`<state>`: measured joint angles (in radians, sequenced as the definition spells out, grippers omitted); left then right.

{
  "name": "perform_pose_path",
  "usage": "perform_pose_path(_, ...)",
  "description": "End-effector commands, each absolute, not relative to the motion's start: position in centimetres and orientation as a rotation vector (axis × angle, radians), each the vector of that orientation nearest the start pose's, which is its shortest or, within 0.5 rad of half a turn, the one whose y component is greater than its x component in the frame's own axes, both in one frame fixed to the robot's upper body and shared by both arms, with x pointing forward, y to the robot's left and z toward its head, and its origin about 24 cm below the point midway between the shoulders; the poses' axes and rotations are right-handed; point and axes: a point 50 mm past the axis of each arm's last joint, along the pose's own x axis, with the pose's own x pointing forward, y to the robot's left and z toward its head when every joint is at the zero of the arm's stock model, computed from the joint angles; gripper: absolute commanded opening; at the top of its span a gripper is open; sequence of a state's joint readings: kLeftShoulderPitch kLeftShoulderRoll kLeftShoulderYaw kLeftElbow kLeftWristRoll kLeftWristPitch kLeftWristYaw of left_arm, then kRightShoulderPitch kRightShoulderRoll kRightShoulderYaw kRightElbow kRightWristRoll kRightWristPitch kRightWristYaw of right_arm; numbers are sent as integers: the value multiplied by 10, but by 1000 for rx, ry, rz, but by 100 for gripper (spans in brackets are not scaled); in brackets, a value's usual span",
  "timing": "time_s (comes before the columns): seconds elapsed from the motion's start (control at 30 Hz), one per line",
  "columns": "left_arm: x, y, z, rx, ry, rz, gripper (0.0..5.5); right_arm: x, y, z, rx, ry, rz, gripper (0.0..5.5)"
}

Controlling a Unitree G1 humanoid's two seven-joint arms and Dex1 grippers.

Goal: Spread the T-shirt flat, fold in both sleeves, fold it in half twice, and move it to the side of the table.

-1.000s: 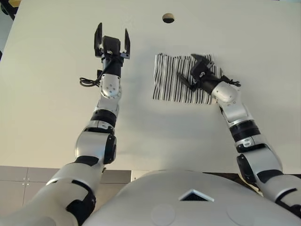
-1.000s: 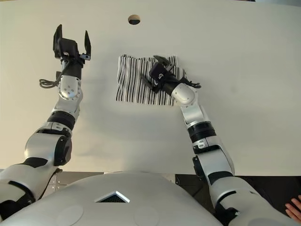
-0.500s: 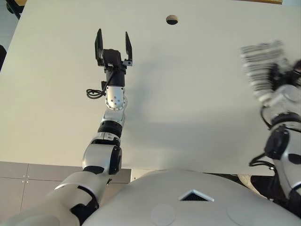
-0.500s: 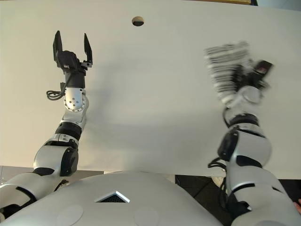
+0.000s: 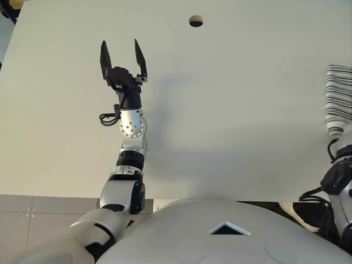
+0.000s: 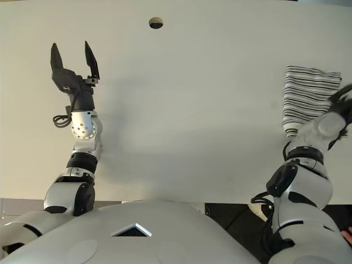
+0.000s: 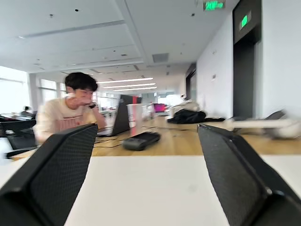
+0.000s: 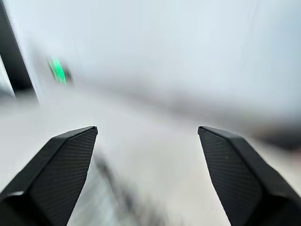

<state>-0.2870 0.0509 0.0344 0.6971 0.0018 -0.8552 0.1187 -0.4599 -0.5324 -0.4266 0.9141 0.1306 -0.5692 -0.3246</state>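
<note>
While 1 folded T-shirt [image 6: 307, 94] lies at the right edge of the table [image 6: 209, 115], the right gripper [image 8: 146, 128] beside it and the left gripper [image 5: 120, 44] toward the far edge both spread wide.

The T-shirt [image 6: 308, 99], at 3 o'clock on the desk [image 5: 231, 110], is striped in thin black and white lines running across its folded width. The desk is a plain, pale cream with no pattern. At 12 o'clock a small round hole [image 5: 196, 21] shows dark with a tan patch inside. At about 10 o'clock the left gripper [image 5: 120, 49] is black, and its fingers [image 7: 61, 174] carry a fine woven mesh texture. A black cable [image 5: 107, 118] loops beside the silver-white wrist below it. The right gripper [image 8: 148, 129] is black with the same mesh on its fingers [image 8: 244, 174]. A green sign [image 7: 214, 5] glows on the ceiling.
</note>
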Motion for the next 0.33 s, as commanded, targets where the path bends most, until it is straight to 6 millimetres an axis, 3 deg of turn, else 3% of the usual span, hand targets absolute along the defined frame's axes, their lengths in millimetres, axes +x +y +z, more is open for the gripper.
perform_pose_path(0.03, 304, 98, 82, -81, -536, -96, 393, 323, -190, 127, -222, -609, -255, 396)
perform_pose_path(0.1, 308, 82, 88, -43, -557, -156, 393, 320, -133, 120, -242, -630, -71, 396)
perform_pose_path(0.17, 309, 76, 87, -30, -563, -198, 427, 316, -103, 109, -267, -617, 17, 396)
perform_pose_path(0.33, 310, 54, 78, -51, -506, -233, 489, 307, -112, 84, -260, -539, -7, 396)
